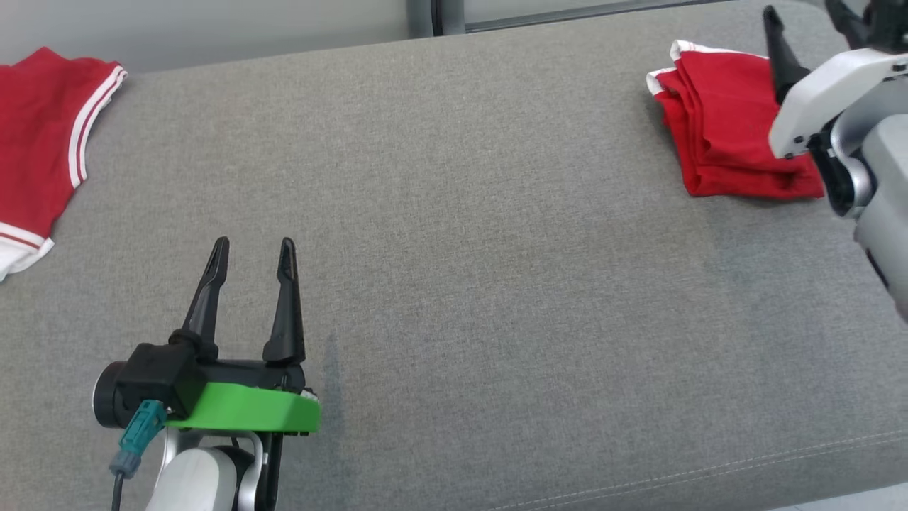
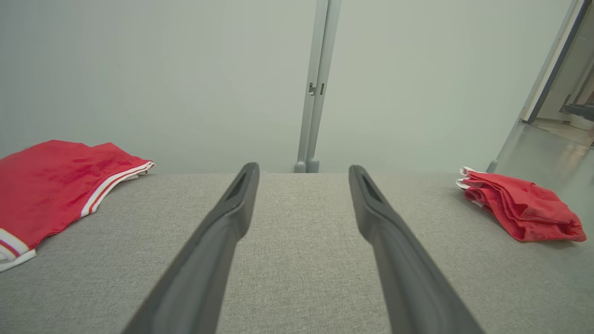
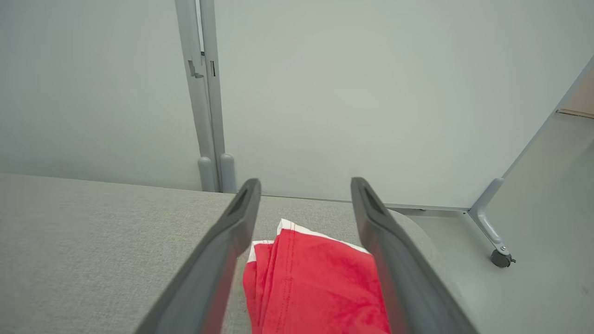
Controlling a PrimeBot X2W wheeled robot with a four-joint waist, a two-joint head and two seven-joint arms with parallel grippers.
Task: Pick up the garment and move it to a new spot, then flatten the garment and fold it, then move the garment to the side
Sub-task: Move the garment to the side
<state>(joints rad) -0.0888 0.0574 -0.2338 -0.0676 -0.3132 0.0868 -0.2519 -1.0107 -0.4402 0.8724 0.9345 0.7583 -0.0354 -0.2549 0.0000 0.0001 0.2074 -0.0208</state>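
- Garment (image 1: pixel 723 128): red bundle, folded, lying at the far right of the grey cushion (image 1: pixel 461 248), beneath the right gripper (image 3: pixel 305 182).
- Progress: folding and the move aside appear done; little seems left beyond backing the arm away.
- Axis: long axis runs near-to-far, slightly slanted; the white-trimmed end points away and leftward.
- Jaws: both pairs apart, holding nothing; left gripper (image 1: pixel 254 245) over bare cushion.
- Second garment (image 1: pixel 35 135): spread at far left.

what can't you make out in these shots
Folded red garment: in the head view, its right edge is hidden behind the right gripper; in the right wrist view, its near part is cut by the bottom edge.
Spread red garment: in the head and left wrist views, it is cut off by the left edge.
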